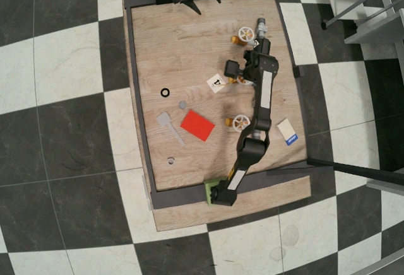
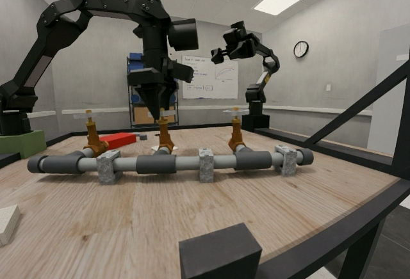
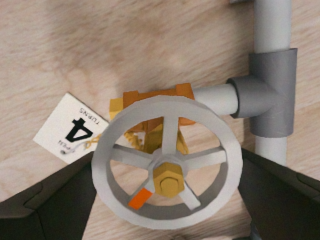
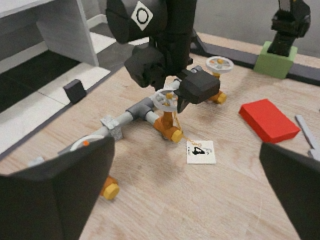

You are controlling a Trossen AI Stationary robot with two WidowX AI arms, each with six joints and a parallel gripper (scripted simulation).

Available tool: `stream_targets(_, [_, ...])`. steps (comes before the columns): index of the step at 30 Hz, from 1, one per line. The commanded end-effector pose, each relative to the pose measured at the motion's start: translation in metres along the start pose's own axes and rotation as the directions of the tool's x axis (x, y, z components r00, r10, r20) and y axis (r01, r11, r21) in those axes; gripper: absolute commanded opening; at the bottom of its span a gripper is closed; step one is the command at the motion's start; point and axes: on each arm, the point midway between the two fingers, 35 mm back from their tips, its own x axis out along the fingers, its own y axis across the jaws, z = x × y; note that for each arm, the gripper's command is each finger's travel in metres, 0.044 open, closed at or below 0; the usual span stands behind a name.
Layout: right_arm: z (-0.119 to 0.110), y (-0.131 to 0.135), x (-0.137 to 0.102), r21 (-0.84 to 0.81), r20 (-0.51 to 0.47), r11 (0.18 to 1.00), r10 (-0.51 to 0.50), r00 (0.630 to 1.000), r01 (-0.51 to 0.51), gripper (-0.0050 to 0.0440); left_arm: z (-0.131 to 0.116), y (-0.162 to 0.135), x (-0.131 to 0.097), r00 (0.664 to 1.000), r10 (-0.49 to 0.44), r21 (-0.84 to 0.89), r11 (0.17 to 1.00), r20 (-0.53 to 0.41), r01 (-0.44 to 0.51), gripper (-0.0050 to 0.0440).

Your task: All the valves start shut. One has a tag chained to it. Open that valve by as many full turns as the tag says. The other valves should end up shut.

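Observation:
The middle valve has a white handwheel with one orange-marked spoke. A white tag reading "OPEN 4 TURNS" is chained to this valve and lies on the table. My left gripper points down over the wheel and is shut on its rim, a finger at either side. In the top view the arm hides its fingers. My right gripper is open and empty, high at the table's far end. The other wheels stand untouched on either side.
The grey pipe joins the valves. A red block, a grey flat tool, a black ring, a grey disc and a small grey ring lie left of the valves. A white-and-blue box lies right of the pipe.

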Motion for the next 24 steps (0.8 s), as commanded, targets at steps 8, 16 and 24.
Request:
stream_targets(8, [0.0087,0.0005,-0.0044,0.000,0.029,1.000,0.001,1.000,-0.001,0.0400,0.0004,0.0021,-0.0183,0.999,0.004,-0.240,0.971,0.037,0.005,0.0294])
stream_targets(16, [0.0087,0.0005,-0.0044,0.000,0.029,1.000,0.001,1.000,-0.001,0.0400,0.0003,0.0018,-0.0184,0.999,0.004,-0.485,0.874,0.039,0.015,0.0294])
stream_targets(24, [0.0087,0.0005,-0.0044,0.000,0.029,1.000,0.001,1.000,-0.001,0.0400,0.0000,0.0015,-0.0183,0.999,0.004,-0.674,0.739,0.038,0.023,0.0294])
